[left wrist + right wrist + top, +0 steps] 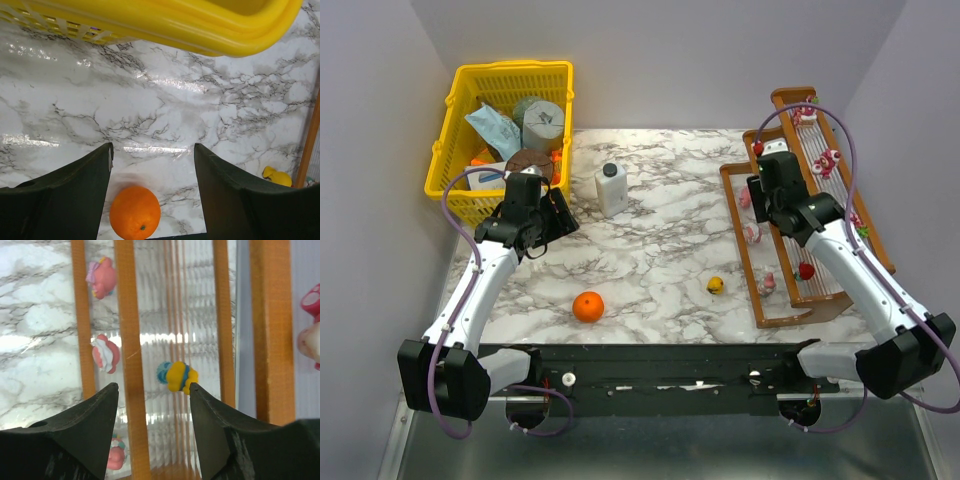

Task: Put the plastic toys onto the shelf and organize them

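The shelf (pixel 790 290) is a brown stepped rack at the table's right, with several small pink and red plastic toys (pixel 828 160) on its tiers. My right gripper (pixel 767 183) hovers over it. In the right wrist view that gripper (pixel 152 387) is open and holds nothing. A yellow and blue toy (pixel 177 376) lies on the rods of the shelf's middle tier (pixel 200 315), just beyond the right fingertip. Pink toys (pixel 106 353) sit on the lowest tier. One yellow toy (pixel 716 285) rests on the table. My left gripper (pixel 556 213) is open and empty beside the basket.
A yellow basket (pixel 450 150) full of odds and ends stands at the back left. A white bottle (pixel 611 188) stands mid-table. An orange ball (pixel 588 307) lies near the front, and in the left wrist view the ball (pixel 135 212) shows between my fingers.
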`<state>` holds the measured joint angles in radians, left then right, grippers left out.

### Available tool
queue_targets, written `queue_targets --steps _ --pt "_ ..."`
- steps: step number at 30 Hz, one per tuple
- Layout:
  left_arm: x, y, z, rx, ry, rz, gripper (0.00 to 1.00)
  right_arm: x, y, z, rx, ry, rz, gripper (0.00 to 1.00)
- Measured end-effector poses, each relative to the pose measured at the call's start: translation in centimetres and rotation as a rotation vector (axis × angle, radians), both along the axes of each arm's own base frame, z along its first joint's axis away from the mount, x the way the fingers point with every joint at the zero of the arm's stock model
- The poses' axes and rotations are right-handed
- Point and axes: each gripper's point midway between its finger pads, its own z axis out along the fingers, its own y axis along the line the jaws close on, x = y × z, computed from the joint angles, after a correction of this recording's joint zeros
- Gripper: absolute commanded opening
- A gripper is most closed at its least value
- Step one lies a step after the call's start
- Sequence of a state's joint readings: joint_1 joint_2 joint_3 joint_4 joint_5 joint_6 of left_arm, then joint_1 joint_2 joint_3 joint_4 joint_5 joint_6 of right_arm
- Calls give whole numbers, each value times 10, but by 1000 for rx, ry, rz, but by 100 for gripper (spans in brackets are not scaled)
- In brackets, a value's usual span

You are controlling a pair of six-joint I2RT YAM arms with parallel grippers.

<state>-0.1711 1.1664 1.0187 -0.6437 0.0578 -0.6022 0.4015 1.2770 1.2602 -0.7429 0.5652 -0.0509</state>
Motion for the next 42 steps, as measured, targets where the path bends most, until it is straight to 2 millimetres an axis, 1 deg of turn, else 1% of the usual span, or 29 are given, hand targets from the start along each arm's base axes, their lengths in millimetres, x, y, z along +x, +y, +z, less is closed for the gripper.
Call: queue_targets --steps 4,5,6,8,10,12,13,15,17,19,22,26,31,39,42 --pt "0 0 0 -2 0 -2 74 -4 22 1 41 15 74 69" --pt "0 -1 -1 -4 -1 -3 74 -9 45 3 72 15 147 69" --pt "0 -1 -1 -4 -1 -3 74 -9 46 3 73 16 149 69" --pt "0 -1 -2 -4 -1 -4 74 -15 63 3 76 19 202 69" --pt "0 -1 -2 -4 0 -4 74 -24 87 -2 76 33 283 69" --pt "0 -1 -4 -4 2 -3 74 -37 108 -18 65 67 365 69" --pt "0 -1 -4 -4 1 -3 74 -47 119 -32 49 96 413 69" --pt "-1 -1 -3 -4 0 -3 74 -65 129 -59 11 153 479 69" --pt "-1 -1 -3 -4 -2 -3 74 -83 133 -86 -35 218 530 69" --pt "-1 -1 -3 -4 -2 -3 74 -98 134 -107 -82 271 573 69" --pt "-1 -1 -3 -5 -1 -4 74 -111 138 -126 -134 321 635 68" --pt "-2 -1 -5 -5 2 -5 74 -120 142 -137 -176 352 711 67" --pt "-3 -1 -7 -4 7 -5 74 -122 145 -146 -216 365 775 65" --pt "-3 -1 -7 -4 5 -5 74 -127 133 -176 -311 433 828 62" --pt "-3 -1 -7 -4 5 -5 74 -127 128 -183 -341 438 837 61"
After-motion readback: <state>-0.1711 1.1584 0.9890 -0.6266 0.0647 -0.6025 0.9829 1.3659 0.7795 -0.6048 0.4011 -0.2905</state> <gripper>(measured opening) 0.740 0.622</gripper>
